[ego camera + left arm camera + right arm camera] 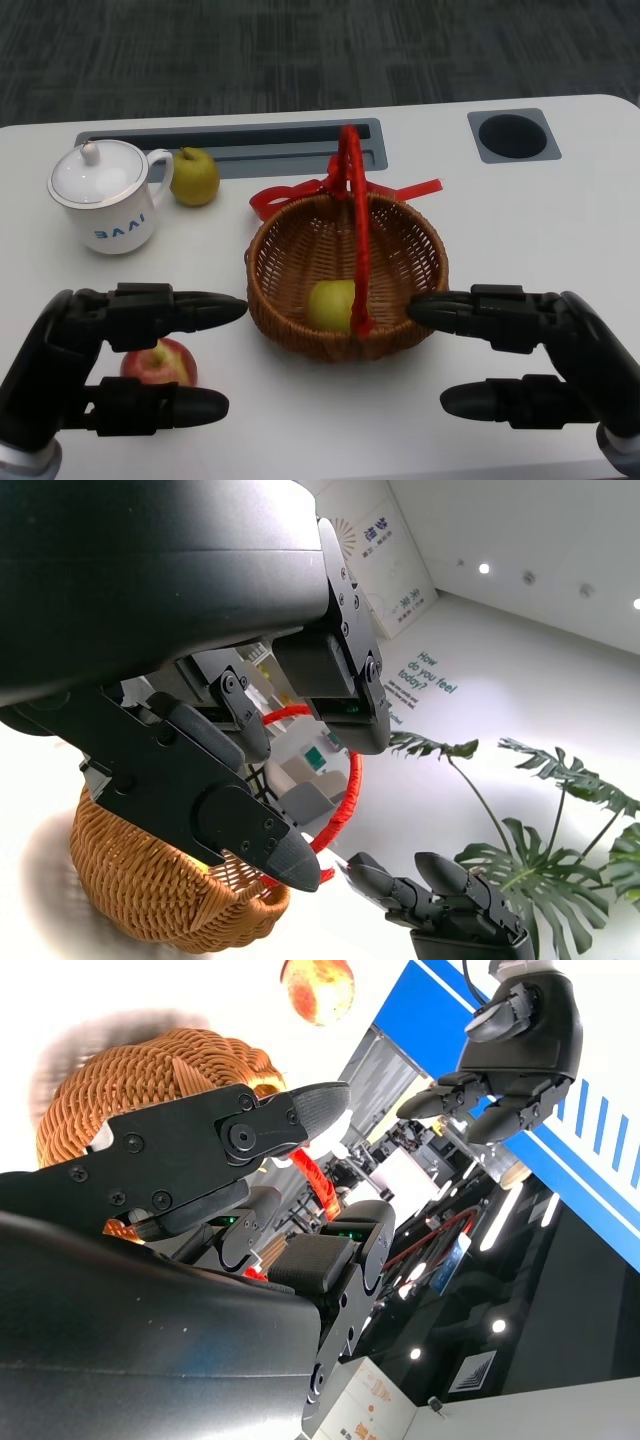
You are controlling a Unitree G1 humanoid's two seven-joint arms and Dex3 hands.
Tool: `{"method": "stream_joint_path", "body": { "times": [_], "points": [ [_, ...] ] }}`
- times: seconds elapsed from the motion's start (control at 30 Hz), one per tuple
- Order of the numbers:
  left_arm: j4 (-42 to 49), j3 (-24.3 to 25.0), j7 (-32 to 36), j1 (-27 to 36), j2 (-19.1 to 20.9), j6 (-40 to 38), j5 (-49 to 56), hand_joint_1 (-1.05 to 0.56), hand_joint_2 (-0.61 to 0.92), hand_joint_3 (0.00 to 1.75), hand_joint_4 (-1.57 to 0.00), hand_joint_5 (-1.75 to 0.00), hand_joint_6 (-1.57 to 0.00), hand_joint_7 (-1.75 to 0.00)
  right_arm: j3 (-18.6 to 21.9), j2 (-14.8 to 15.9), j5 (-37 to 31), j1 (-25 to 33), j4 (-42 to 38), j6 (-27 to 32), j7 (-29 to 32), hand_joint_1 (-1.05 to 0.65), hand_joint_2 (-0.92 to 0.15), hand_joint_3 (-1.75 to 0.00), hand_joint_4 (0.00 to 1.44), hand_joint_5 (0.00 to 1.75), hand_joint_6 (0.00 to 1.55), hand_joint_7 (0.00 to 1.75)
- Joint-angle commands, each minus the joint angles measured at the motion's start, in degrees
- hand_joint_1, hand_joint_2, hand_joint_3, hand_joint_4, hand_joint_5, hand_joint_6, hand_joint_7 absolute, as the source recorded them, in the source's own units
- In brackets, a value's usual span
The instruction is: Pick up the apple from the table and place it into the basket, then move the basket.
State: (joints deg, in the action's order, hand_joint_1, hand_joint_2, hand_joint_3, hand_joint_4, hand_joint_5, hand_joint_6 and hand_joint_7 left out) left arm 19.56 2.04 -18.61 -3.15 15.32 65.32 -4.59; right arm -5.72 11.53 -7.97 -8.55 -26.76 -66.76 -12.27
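Nearest the camera in the head view: left hand (110, 360) low on the near left, fingers apart and stretched toward the middle of the table, holding nothing. Opposite, right hand (530, 355) on the near right, likewise spread and empty, its upper fingertips (425, 308) pointing at the basket's near right wall, very close to it; contact cannot be judged.

Below the left hand's fingers, resting on the white table (560, 220): a red apple (160, 362), partly hidden by the upper fingers (not gripped, as far as can be seen). Seen again from the right wrist as a red-yellow fruit (317, 987) beyond the wicker.

Just past the hands, at centre: brown wicker basket (345, 272) with a red handle (352, 200) arching front to back and a red ribbon (290, 195) at the far rim. Inside, against the near wall, a yellow-green apple (330, 303).

Farther back on the left: white lidded mug (103, 197) with blue lettering, and just beside its handle a yellow-green pear-like fruit (195, 176). Behind these, a long grey slot (230, 145) set into the tabletop, and at the far right a grey-framed round hole (513, 135).
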Motion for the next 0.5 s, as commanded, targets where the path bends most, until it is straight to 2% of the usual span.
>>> {"method": "stream_joint_path", "body": {
  "times": [0.03, 0.5],
  "points": [
    [-0.6, 0.3, 0.5, 0.9, 0.6, -0.2, -0.1, -0.54, 0.70, 0.00, -1.01, 0.00, -0.94, 0.00, 0.7, 0.8, -0.3, 0.1, 0.4, 0.3, 0.8, -0.52, -0.90, 0.00, 0.75, 0.00, 0.68, 0.00],
    [-0.5, 0.3, 0.4, 0.9, 0.7, 0.0, -0.2, -0.53, 0.71, 0.00, -1.01, 0.00, -0.94, 0.00, 0.3, 0.8, -0.2, -0.1, 0.4, 0.6, 1.0, -0.52, -0.90, 0.00, 0.76, 0.00, 0.68, 0.00]
  ]
}}
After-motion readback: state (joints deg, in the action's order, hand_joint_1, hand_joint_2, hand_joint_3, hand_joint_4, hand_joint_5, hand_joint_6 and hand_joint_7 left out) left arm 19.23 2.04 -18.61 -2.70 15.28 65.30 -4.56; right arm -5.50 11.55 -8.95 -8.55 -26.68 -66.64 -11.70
